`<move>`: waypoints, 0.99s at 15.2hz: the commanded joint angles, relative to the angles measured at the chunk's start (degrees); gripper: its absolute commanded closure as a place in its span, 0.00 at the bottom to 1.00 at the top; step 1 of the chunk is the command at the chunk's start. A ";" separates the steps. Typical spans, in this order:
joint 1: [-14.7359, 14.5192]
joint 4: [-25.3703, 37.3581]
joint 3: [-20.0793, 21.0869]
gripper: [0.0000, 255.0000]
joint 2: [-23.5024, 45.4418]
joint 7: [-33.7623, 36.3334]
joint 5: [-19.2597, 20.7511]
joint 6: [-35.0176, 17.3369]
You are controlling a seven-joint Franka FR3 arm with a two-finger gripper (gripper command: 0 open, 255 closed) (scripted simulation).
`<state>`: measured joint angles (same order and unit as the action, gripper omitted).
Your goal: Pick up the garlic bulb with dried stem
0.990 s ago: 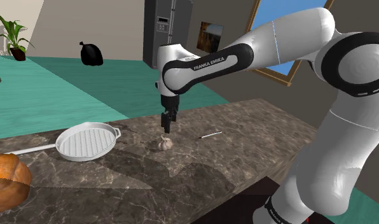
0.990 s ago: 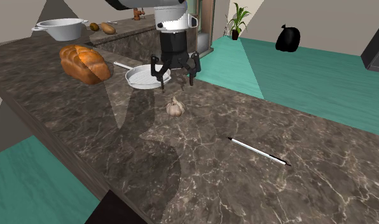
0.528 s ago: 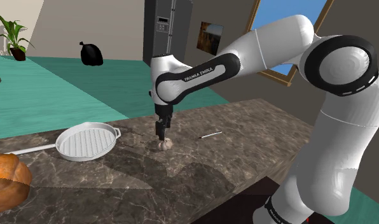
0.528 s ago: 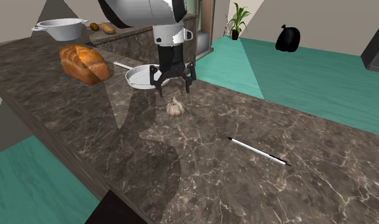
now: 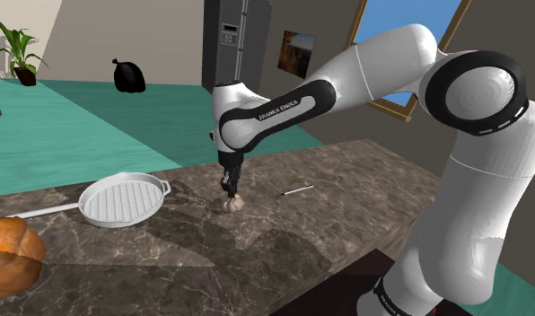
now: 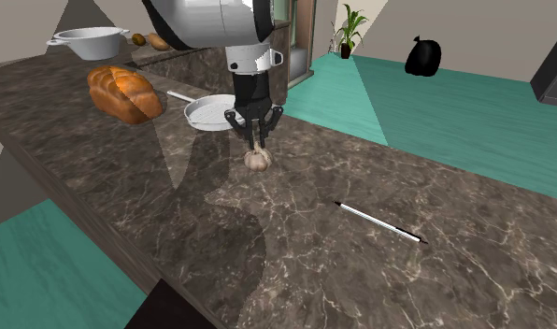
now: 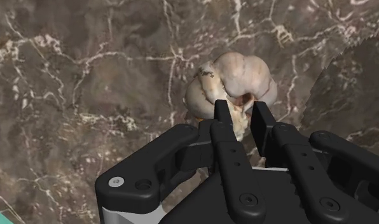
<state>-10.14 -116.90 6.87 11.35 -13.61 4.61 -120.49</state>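
A: Shoulder view: the pale, lumpy garlic bulb [image 5: 230, 204] sits on the dark marbled counter [image 5: 346, 215], with the black two-finger tool [image 5: 228, 187] right atop it.
B: Second exterior view: jaws close together at its crown.
A: Wrist view: fingertips [image 7: 224, 118] pinch the dried stem. It looks light, papery and brittle there; I'd judge gripping the bulb's shoulders safer.

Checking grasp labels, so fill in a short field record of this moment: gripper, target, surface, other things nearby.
gripper: shut on the stem end of the garlic bulb
bulb state: pale, resting on the counter, not yet lifted
counter look: dark brown with pale veins
nearby: white grill pan, bread loaf, pen, all apart from the bulb
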 commanded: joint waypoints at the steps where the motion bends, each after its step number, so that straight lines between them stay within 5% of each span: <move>1: 0.00 -0.03 0.00 1.00 0.03 0.01 0.00 -0.01; 15: 0.06 3.41 0.16 1.00 -3.56 -0.67 -0.73 6.97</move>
<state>-10.08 -113.85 7.01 8.13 -14.23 3.94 -114.22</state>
